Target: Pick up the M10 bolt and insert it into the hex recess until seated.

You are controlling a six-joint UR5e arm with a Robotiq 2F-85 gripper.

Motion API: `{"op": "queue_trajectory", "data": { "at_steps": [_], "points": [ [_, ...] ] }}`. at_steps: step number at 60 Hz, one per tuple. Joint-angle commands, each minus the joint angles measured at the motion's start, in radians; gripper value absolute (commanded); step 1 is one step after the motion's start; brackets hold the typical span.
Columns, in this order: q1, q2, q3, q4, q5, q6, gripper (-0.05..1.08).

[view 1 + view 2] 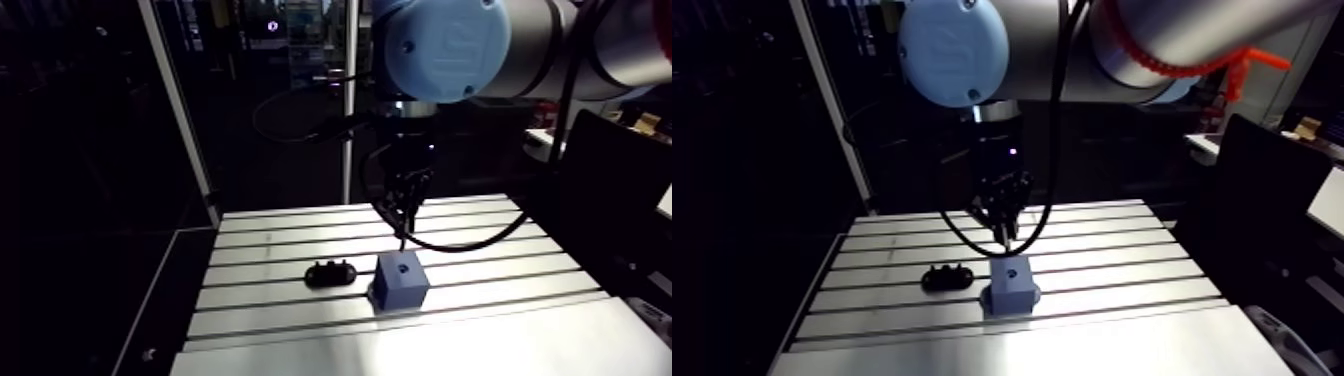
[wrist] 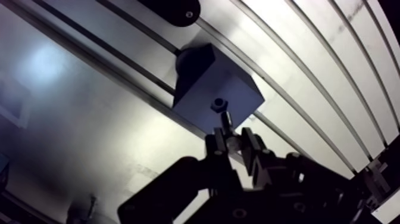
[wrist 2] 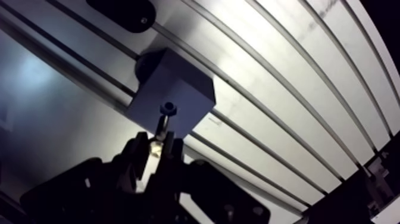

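1. Step in hand: carry and alignment. The dark steel M10 bolt [image 2: 224, 122] is off the table and hangs shank-down over the blue cube-shaped block [image 2: 202, 83]. Insertion is judged not yet begun.
2. Claw: the black two-fingered gripper [image 2: 233, 142] is closed nearly all the way. Its fingers [image 2: 217, 145] clamp the bolt's head end, with only a narrow gap between them. It touches nothing else.
3. Bolt: upright or close to it, with the shank's tip at the lower end, above the block's top face. The arm view shows clear air between bolt and block.
4. Hex recess [image 1: 403, 267]: a small dark hole in the centre of the block's top face. In the wrist view the shank's tip is just beside it, and the two can be told apart there.
5. Block location: about midway between the near and far edges of the slotted aluminium table [image 2: 309, 89], resting across a slot.
6. Other item: a flat, black, oblong part [image 1: 331, 272] lies on the table near the block, not touching it.
7. Next move calls for centring the shank's tip over the recess, then a straight, slow descent until seated. A tilted bolt would likely jam on the rim.
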Motion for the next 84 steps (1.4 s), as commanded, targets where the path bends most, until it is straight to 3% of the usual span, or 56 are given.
{"op": "queue_trajectory", "data": {
  "at_steps": [1, 84],
  "points": [
    [-0.001, 0.005, 0.007, -0.008, 0.000, 0.002, 0.81],
    [-0.026, 0.027, 0.041, -0.030, 0.000, -0.003, 0.81]
  ]
}}
